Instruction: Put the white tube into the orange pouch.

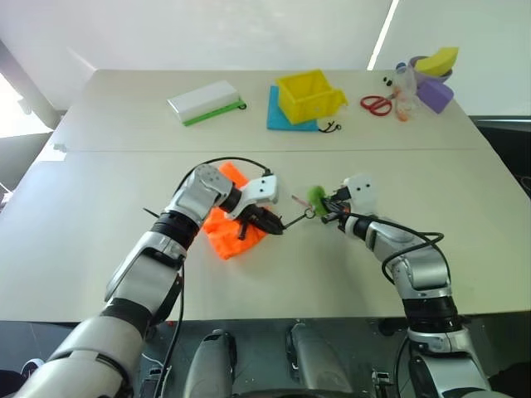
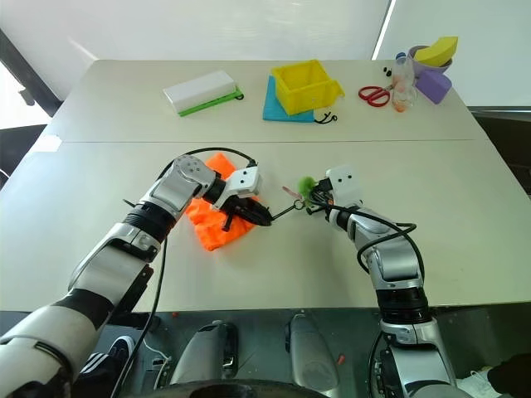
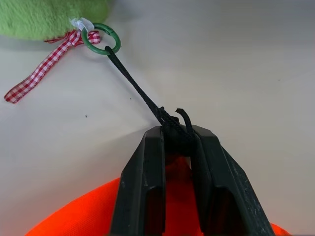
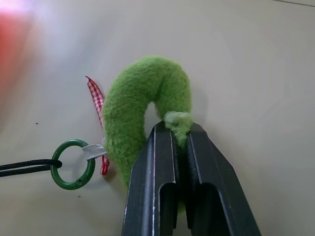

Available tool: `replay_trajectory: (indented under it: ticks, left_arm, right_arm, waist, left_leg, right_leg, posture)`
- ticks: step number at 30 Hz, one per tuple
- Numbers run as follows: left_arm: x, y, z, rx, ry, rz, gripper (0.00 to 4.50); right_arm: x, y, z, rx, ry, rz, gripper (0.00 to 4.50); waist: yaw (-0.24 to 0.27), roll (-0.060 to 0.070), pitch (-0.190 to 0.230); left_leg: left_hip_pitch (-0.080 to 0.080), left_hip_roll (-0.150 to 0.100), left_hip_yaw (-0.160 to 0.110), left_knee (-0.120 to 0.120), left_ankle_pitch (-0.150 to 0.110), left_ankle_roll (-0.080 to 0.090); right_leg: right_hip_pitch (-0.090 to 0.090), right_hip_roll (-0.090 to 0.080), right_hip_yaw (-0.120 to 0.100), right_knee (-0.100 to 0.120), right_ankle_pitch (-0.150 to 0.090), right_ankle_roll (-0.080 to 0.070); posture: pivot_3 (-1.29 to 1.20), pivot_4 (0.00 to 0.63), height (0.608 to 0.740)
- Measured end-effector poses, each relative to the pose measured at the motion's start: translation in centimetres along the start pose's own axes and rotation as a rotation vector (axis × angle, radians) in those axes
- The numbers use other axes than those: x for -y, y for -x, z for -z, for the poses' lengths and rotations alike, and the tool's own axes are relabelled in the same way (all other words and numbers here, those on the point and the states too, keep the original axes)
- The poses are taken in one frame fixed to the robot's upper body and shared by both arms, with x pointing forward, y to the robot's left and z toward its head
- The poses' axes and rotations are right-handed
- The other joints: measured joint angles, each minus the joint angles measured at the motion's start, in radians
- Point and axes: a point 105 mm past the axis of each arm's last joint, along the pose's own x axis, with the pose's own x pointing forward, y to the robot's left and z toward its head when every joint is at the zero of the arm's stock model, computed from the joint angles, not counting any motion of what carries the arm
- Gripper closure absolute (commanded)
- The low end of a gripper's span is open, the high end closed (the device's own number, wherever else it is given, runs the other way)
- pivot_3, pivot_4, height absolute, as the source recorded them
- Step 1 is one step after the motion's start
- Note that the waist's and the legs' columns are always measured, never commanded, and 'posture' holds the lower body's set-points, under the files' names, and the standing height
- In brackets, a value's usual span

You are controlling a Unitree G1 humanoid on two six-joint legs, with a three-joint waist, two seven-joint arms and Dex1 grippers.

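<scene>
Left hand (image 3: 176,140) closed on the knotted black cord (image 3: 140,91) at the mouth of the bright orange soft fabric pouch (image 1: 229,234), fingers (image 3: 142,187) pinching the knot just above the fabric. Cord drawn taut across the pale bench (image 1: 99,182) to a small green ring (image 3: 100,41). Ring tied by a white loop to a fuzzy green curved plush toggle (image 4: 142,108) with a red-checked ribbon (image 3: 39,78). Right hand (image 4: 179,130) clamped shut on one end of the plush toggle. Pouch lying crumpled on the bench beneath the left wrist. White tube not discernible. Far side of bench: flat white box with green edge (image 1: 206,101), rigid yellow plastic bin (image 1: 309,95) on a blue cloth (image 1: 279,116), red-handled scissors (image 1: 376,104).
</scene>
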Motion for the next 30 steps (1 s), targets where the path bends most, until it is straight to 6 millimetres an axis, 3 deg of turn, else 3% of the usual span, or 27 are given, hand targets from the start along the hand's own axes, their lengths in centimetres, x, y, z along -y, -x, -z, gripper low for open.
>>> replay_trajectory:
  ticks: [3, 9, 12, 17, 20, 30]
  left_arm:
    - [0.1, 0.5, 0.2, -0.013, -0.012, 0.005, 4.30]
    - [0.5, 2.9, 0.7, -0.076, -0.062, 0.027, 4.30]
    - [0.6, 3.1, 0.6, -0.078, -0.076, 0.024, 4.30]
    - [1.9, 4.2, 1.2, -0.080, -0.051, 0.054, 4.30]
    - [3.0, 6.1, 1.6, -0.092, -0.041, 0.046, 4.30]
    - [4.6, 6.8, 1.5, -0.099, -0.089, 0.058, 4.30]
  right_arm:
    - [0.6, -0.2, -0.2, 0.010, -0.006, 0.027, 4.50]
    - [4.3, -0.4, -0.8, 0.034, -0.038, 0.198, 4.50]
    - [4.9, -0.5, -0.8, 0.037, -0.045, 0.224, 4.50]
    - [5.5, -0.6, -0.9, 0.048, -0.038, 0.258, 4.50]
    - [7.2, -0.2, -0.9, 0.045, -0.030, 0.314, 4.50]
    - [6.7, -1.0, -1.0, 0.055, -0.011, 0.290, 4.50]
  waist:
    - [0.000, 0.000, 0.000]
    - [0.005, 0.000, 0.000]
    - [0.006, 0.000, 0.000]
    - [0.002, 0.000, 0.000]
    - [0.000, 0.001, 0.000]
    - [-0.002, 0.001, 0.001]
  left_leg:
    - [0.000, 0.000, 0.000, 0.000, 0.000, 0.000]
    - [-0.001, -0.001, 0.000, 0.000, 0.000, 0.000]
    - [-0.002, -0.001, 0.000, 0.000, 0.000, 0.000]
    - [-0.001, -0.001, 0.000, -0.001, 0.000, 0.000]
    - [-0.001, 0.000, 0.000, -0.001, 0.000, 0.000]
    - [-0.001, 0.000, 0.001, -0.001, 0.000, 0.000]
  right_leg:
    - [0.000, 0.000, 0.000, 0.000, 0.000, 0.000]
    - [0.000, -0.001, 0.000, 0.000, 0.000, 0.001]
    - [0.000, -0.002, 0.000, -0.001, -0.001, 0.002]
    - [-0.001, -0.001, 0.000, 0.000, -0.001, 0.002]
    - [-0.001, -0.002, 0.000, 0.001, -0.001, 0.002]
    - [-0.001, -0.001, 0.000, 0.001, -0.001, 0.002]
  posture:
    - [0.00, 0.150, 0.740]
    - [0.00, 0.150, 0.740]
    - [0.00, 0.150, 0.740]
    - [0.00, 0.150, 0.740]
    - [0.00, 0.150, 0.740]
    - [0.00, 0.150, 0.740]
